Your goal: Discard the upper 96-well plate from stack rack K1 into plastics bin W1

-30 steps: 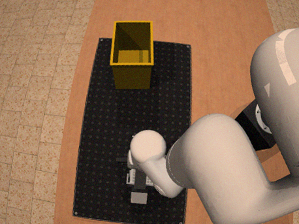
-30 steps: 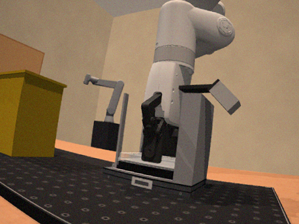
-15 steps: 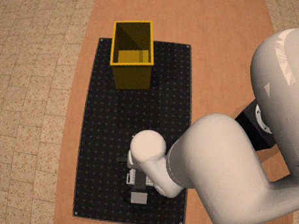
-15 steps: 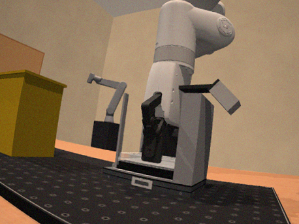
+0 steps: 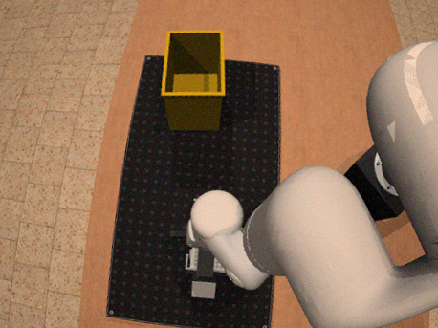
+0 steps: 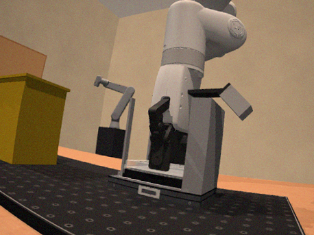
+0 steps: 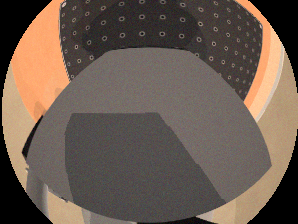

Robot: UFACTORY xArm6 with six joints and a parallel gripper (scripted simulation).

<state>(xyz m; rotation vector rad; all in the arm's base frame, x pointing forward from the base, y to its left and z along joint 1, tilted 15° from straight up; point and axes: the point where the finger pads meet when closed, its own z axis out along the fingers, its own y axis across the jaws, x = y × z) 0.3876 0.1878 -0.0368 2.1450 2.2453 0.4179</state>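
The stack rack K1 (image 6: 171, 151) stands on the black pegboard mat, grey with a tall side wall and a thin post. The upper 96-well plate (image 6: 154, 170) is pale and lies on top of the dark lower plate (image 6: 153, 177) inside the rack. My gripper (image 6: 158, 164) reaches straight down into the rack and is shut on the upper plate, with the dark fingers at plate height. From above, the wrist hides most of the rack (image 5: 203, 263). The yellow bin W1 (image 5: 194, 75) stands upright at the far end of the mat, also in the side view (image 6: 21, 118). The wrist view shows mostly a grey surface close up.
A grey flap (image 6: 228, 98) juts out from the top of the rack beside my wrist. A small second arm on a black block (image 6: 113, 121) stands in the background. The arm's large links (image 5: 356, 228) overhang the right of the table.
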